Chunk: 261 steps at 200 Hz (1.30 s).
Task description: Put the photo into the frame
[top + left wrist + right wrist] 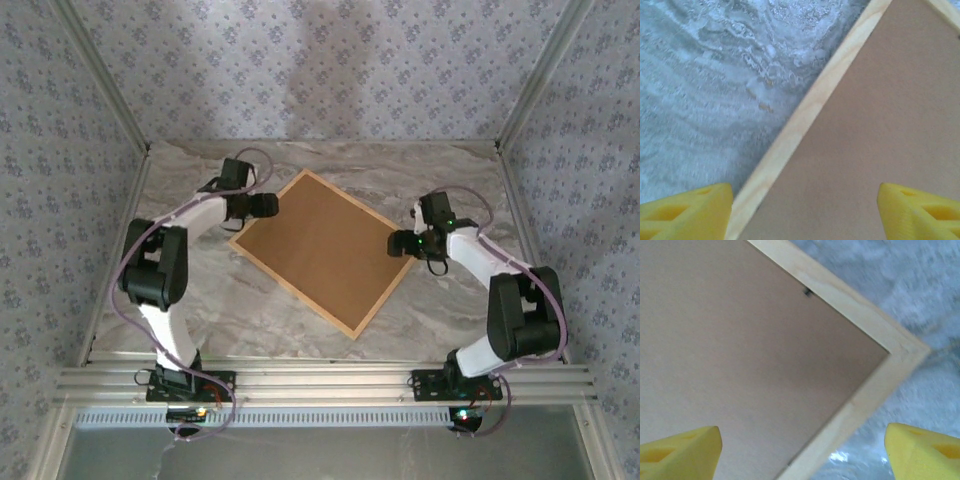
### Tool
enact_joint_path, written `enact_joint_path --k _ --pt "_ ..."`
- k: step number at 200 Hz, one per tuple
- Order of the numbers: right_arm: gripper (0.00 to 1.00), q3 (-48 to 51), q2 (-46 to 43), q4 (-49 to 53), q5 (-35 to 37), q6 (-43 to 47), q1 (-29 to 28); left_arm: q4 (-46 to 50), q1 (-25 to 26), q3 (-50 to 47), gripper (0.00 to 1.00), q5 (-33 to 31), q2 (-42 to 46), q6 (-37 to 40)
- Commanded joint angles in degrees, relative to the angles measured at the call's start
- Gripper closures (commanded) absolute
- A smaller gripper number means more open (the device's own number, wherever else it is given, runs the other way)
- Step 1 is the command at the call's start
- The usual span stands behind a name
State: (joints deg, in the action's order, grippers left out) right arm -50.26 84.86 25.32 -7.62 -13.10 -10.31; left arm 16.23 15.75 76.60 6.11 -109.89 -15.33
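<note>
The frame (325,250) lies flat on the marble table, turned like a diamond, its plain brown board facing up inside a light wood rim. The photo is hidden. My left gripper (268,206) hovers at the frame's upper-left side. In the left wrist view its yellow fingers (690,212) stand wide apart, open, astride the wood rim (805,115). My right gripper (402,243) sits at the frame's right corner. It is open too, with the rim (875,385) and the corner between its yellow fingers (925,452). Neither gripper holds anything.
The marble tabletop (250,310) is bare around the frame. Wallpapered walls with metal posts (525,100) close in the back and both sides. An aluminium rail (320,385) with the two arm bases runs along the near edge.
</note>
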Motion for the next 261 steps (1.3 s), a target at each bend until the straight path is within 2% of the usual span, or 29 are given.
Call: enact_joint_path --k 1,21,47,71,103,145,162,200,230,261 --pt "0.13 3.6 -3.7 -2.5 2.3 -1.8 0.3 5.7 0.1 6.7 0.23 -1.0 -4.8 4.5" --pt "0.12 6.4 -4.8 -5.0 2.7 -3.8 0.5 9.0 0.6 13.3 0.23 1.4 -10.2 5.8" --pt "0.13 6.7 -3.0 -7.1 0.6 -6.6 0.5 12.6 1.0 19.1 0.24 1.2 -15.3 5.4" --pt "0.15 6.6 -0.5 -9.4 -1.9 -8.4 0.1 14.0 1.2 21.3 0.27 1.7 -17.3 4.6" --pt "0.18 5.6 2.2 -10.8 -3.1 -9.5 -0.1 14.0 1.5 19.5 0.33 2.3 -16.1 4.3" --pt "0.21 3.7 4.4 -12.3 -3.9 -9.8 -0.1 11.1 1.6 10.7 0.44 1.9 -10.7 2.1" --pt "0.22 1.7 5.7 -13.0 -4.6 -9.7 0.0 8.9 1.6 4.6 0.51 1.9 -6.8 0.8" --pt "0.26 -5.3 12.0 -13.8 -7.4 -10.3 -1.5 3.7 2.3 -10.9 0.59 1.6 4.4 -1.9" --pt "0.26 -12.7 17.3 -10.8 -7.2 -8.0 -3.8 1.7 3.6 -21.8 0.66 -1.1 12.9 -4.3" --pt "0.27 -19.0 21.0 -4.4 -7.3 -4.3 -4.7 -0.7 4.3 -30.2 0.72 -3.3 18.1 -6.5"
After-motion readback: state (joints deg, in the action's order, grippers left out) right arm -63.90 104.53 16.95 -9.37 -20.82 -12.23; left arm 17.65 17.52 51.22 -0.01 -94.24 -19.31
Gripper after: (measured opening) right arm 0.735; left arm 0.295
